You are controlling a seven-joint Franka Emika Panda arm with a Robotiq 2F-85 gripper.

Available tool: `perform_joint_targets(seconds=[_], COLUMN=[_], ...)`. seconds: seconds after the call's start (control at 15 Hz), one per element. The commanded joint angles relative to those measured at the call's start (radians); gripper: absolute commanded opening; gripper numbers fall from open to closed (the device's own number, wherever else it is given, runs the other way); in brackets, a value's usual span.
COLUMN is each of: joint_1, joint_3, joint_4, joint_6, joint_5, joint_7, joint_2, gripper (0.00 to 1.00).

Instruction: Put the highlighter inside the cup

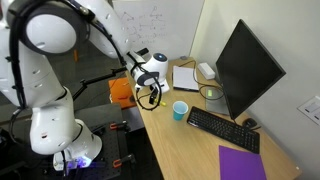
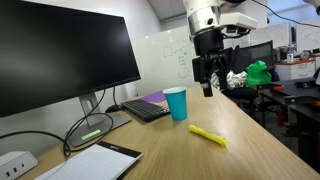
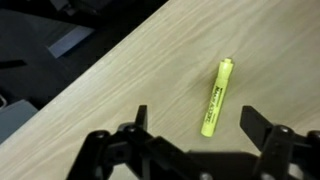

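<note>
A yellow highlighter [image 3: 216,97] lies flat on the wooden desk; it also shows in an exterior view [image 2: 207,134]. The turquoise cup [image 2: 176,102] stands upright on the desk near the keyboard, and shows in an exterior view [image 1: 180,110]. My gripper [image 3: 197,122] is open and empty, hovering above the desk with the highlighter lying between its fingers' line, well below them. In an exterior view the gripper [image 2: 209,78] hangs above and behind the highlighter, to the right of the cup. The cup is out of the wrist view.
A black keyboard [image 1: 222,129], a purple sheet [image 1: 243,163] and a monitor [image 1: 246,68] stand on the desk. A notebook [image 1: 184,77] lies near the green-marked monitor base. An orange object [image 1: 121,91] sits off the desk edge.
</note>
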Motion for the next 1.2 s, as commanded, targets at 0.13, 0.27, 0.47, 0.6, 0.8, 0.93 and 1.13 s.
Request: perform_joint_targets(seconds=[0.13,0.27,0.47,0.6,0.8,0.93,1.13], joint_1=[0.123,0.166,0.219,0.247,0.268,0.278,0.292], joint_3=[-0.102,-0.139,-0.187,-0.212,-0.231,-0.242,-0.259], joint_4=[0.125,0.174,0.243,0.275,0.317,0.334,0.341], joint_6=[0.065,0.067,0.058,0.057,0.048,0.05,0.049], joint_5=[-0.029,-0.031,-0.031,-0.032,-0.019,-0.017,-0.019], joint_7=[0.147,0.176,0.197,0.197,0.186,0.183,0.187], joint_2=[0.18,0.236,0.308,0.342,0.385,0.402,0.403], gripper=[1.0,1.0,0.96,0.71,0.54,0.38,0.16])
